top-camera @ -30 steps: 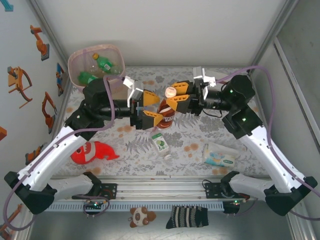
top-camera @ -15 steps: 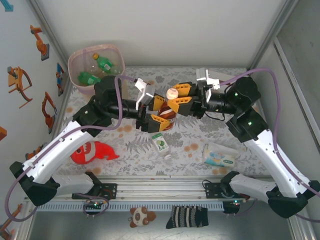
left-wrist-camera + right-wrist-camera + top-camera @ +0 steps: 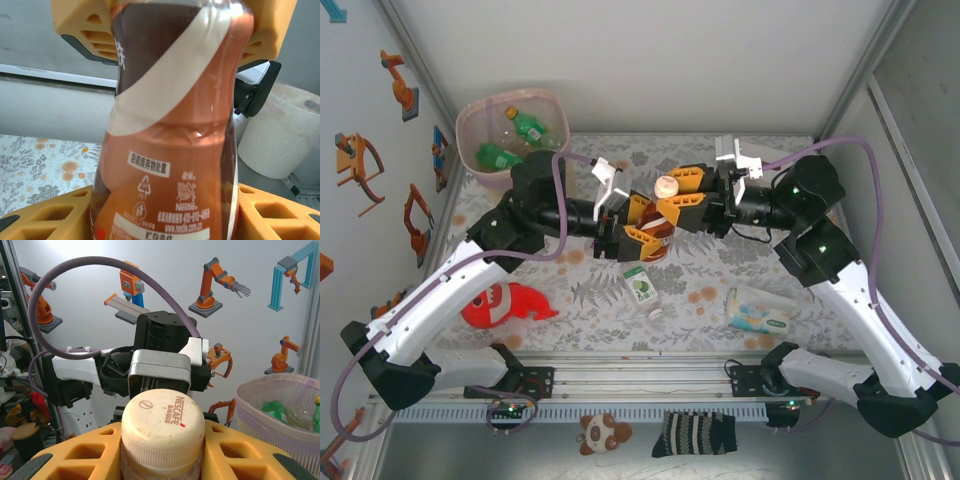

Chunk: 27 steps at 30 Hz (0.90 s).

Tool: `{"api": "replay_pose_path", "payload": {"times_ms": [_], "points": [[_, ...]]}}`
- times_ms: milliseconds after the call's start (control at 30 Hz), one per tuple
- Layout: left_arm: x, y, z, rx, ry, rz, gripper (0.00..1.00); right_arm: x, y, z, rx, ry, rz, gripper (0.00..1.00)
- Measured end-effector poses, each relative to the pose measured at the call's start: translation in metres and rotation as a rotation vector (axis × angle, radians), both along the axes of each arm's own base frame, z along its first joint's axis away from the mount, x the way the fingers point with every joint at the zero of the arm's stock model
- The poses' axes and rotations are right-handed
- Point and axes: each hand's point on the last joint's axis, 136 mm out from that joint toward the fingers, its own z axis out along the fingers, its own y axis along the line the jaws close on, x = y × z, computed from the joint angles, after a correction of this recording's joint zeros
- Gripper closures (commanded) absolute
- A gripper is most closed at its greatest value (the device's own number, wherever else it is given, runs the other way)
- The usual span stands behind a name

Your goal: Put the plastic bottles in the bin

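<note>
A brown Nescafé bottle (image 3: pixel 656 234) with a cream cap (image 3: pixel 162 422) hangs upright above the middle of the table. My right gripper (image 3: pixel 670 193) is shut on its neck just under the cap, as the right wrist view (image 3: pixel 162 452) shows. My left gripper (image 3: pixel 645 223) is shut on the bottle's lower body (image 3: pixel 170 130), an orange finger (image 3: pixel 50 215) pressing each side. A small white carton (image 3: pixel 642 289) with a green label lies on the table below them. The pink bin (image 3: pixel 560 115) stands at the back left with green bottles (image 3: pixel 528 125) inside.
A red plush fish (image 3: pixel 505 303) lies at the front left by the left arm. A pale wipes pack (image 3: pixel 758 310) lies at the front right. The bin (image 3: pixel 280 415) is behind and left of the held bottle. Enclosure walls stand on both sides.
My left gripper moved right onto the bottle and its fingers closed round the lower body. The right gripper kept its grip on the neck and hardly moved.
</note>
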Motion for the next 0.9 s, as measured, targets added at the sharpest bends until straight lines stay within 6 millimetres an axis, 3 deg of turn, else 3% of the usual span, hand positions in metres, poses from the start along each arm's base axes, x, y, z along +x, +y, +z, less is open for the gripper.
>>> {"api": "replay_pose_path", "payload": {"times_ms": [133, 267, 600, 900], "points": [[0.0, 0.0, -0.001, 0.005, 0.0, 0.002, 0.51, 0.0, -0.001, -0.001, -0.006, 0.006, -0.007, 0.55], [0.004, 0.0, -0.005, 0.019, -0.003, 0.03, 0.51, 0.003, -0.004, -0.003, -0.013, 0.001, -0.048, 0.41], [0.033, 0.005, -0.015, 0.089, -0.029, 0.213, 0.53, -0.003, -0.027, 0.001, -0.021, -0.039, -0.174, 0.37], [0.103, 0.042, -0.017, 0.169, -0.049, 0.583, 0.54, -0.004, -0.038, -0.002, -0.037, -0.051, -0.236, 0.37]]}}
